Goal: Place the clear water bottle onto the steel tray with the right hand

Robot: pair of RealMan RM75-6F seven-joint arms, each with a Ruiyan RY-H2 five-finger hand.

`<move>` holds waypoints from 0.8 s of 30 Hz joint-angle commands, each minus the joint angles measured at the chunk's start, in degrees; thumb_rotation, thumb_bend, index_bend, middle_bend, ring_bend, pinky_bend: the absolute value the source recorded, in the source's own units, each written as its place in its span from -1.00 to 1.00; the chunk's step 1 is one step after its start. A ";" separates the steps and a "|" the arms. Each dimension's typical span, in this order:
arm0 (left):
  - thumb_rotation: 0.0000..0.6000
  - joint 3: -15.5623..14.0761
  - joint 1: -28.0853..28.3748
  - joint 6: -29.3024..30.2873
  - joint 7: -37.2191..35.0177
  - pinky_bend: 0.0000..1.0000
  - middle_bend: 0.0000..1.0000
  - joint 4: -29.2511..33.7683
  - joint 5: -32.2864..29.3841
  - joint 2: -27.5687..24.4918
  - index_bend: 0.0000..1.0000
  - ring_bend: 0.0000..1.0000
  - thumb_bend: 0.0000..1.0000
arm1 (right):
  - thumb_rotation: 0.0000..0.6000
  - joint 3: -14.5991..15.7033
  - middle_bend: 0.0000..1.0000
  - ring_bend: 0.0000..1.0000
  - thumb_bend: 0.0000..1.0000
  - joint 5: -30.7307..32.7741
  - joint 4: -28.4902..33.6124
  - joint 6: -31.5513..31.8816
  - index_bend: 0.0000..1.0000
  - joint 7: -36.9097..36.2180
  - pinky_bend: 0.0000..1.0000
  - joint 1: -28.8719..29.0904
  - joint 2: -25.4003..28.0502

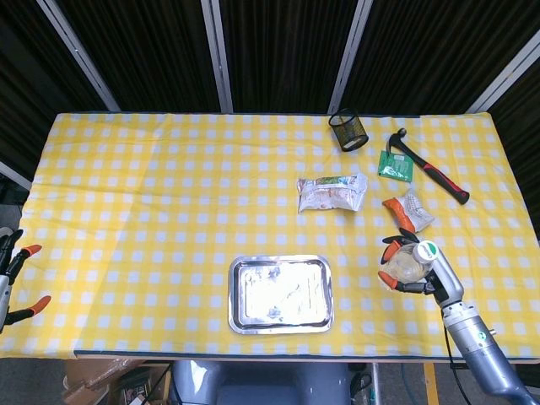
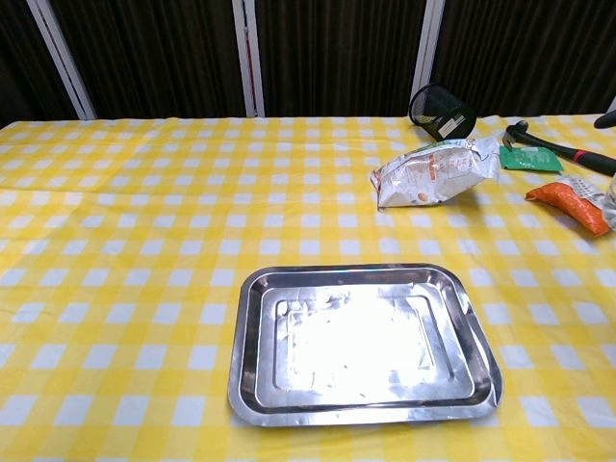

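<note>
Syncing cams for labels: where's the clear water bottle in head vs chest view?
Head view: clear water bottle lower right, held by the right hand, well right of the steel tray and below the orange packet.
Chest view: at most a sliver at the right edge; cannot tell for sure.
Shared landmark: the steel tray, bare in both views.

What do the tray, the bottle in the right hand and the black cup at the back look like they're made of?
Tray: polished metal, probably steel, given its mirror glare and pressed rim.
Bottle: clear, thin plastic by the look of it; the tablecloth shows through it, and it is held by the right hand.
Black cup: apparently wire mesh, likely painted metal, with a see-through wall.
</note>
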State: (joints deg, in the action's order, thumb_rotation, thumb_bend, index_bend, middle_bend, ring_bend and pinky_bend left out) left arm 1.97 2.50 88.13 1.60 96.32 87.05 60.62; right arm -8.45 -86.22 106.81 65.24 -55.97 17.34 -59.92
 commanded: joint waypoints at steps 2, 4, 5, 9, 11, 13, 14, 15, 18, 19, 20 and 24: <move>1.00 0.05 0.05 -0.12 -0.28 -1.00 -1.00 -0.20 -0.10 -0.06 -0.61 -1.00 -0.65 | 1.00 -0.57 0.29 -0.46 0.02 0.63 4.03 -1.86 0.58 2.21 -1.00 2.47 -3.40; 1.00 0.03 0.19 -0.50 -0.26 -1.00 -1.00 -0.34 -0.24 0.00 -0.61 -1.00 -0.65 | 1.00 -1.41 0.29 -0.46 0.02 1.62 6.66 -3.62 0.58 4.05 -1.00 4.34 -5.19; 1.00 0.00 0.34 -0.89 -0.20 -1.00 -1.00 -0.42 -0.37 0.07 -0.61 -1.00 -0.65 | 1.00 -2.20 0.29 -0.46 0.02 2.76 8.40 -4.89 0.58 6.39 -1.00 5.86 -6.69; 1.00 0.08 0.67 -1.34 0.32 -1.00 -1.00 -0.67 -0.46 0.31 -0.61 -1.00 -0.65 | 1.00 -5.24 0.29 -0.45 0.03 9.59 13.48 -7.49 0.58 17.04 -1.00 11.05 -14.17; 1.00 0.13 0.72 -1.39 0.44 -1.00 -1.00 -0.72 -0.54 0.39 -0.61 -1.00 -0.65 | 1.00 -6.73 0.29 -0.45 0.03 14.24 15.08 -7.49 0.58 23.09 -1.00 13.69 -18.93; 1.00 0.14 0.76 -1.47 0.46 -1.00 -1.00 -0.78 -0.61 0.41 -0.61 -1.00 -0.65 | 1.00 -8.05 0.29 -0.44 0.03 18.82 16.03 -6.70 0.58 28.78 -1.00 16.29 -23.91; 1.00 0.13 0.76 -1.49 0.40 -1.00 -1.00 -0.81 -0.64 0.40 -0.61 -1.00 -0.65 | 1.00 -8.48 0.29 -0.44 0.03 20.33 16.04 -6.24 0.58 31.23 -1.00 17.37 -25.81; 1.00 0.12 0.75 -1.50 0.34 -1.00 -1.00 -0.83 -0.66 0.37 -0.61 -1.00 -0.65 | 1.00 -8.79 0.29 -0.44 0.03 21.80 15.91 -5.65 0.58 33.61 -1.00 18.29 -27.50; 1.00 0.16 0.71 -1.44 -0.11 -1.00 -1.00 -0.97 -0.73 0.20 -0.61 -1.00 -0.65 | 1.00 -9.36 0.29 -0.44 0.03 26.12 15.54 -2.82 0.58 39.28 -1.00 19.94 -32.06; 1.00 0.20 0.67 -1.41 -0.33 -1.00 -1.00 -1.04 -0.85 0.13 -0.61 -1.00 -0.65 | 1.00 -9.35 0.29 -0.44 0.04 26.94 15.42 -2.09 0.58 40.04 -1.00 19.95 -32.74; 1.00 0.24 0.64 -1.41 -0.54 -1.00 -1.00 -1.09 -0.97 0.05 -0.61 -1.00 -0.65 | 1.00 -9.25 0.29 -0.44 0.03 27.51 15.24 -1.23 0.58 40.59 -1.00 19.68 -33.07; 1.00 0.39 0.48 -1.23 -1.47 -1.00 -1.00 -1.22 -1.32 -0.28 -0.61 -1.00 -0.65 | 1.00 -8.44 0.29 -0.44 0.03 27.50 14.66 0.54 0.58 39.49 -1.00 17.07 -30.90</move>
State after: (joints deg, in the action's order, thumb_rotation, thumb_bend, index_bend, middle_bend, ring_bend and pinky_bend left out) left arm 2.33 3.03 86.83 0.23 95.13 85.79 60.40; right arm -16.88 -58.83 121.56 65.13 -15.74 35.48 -92.18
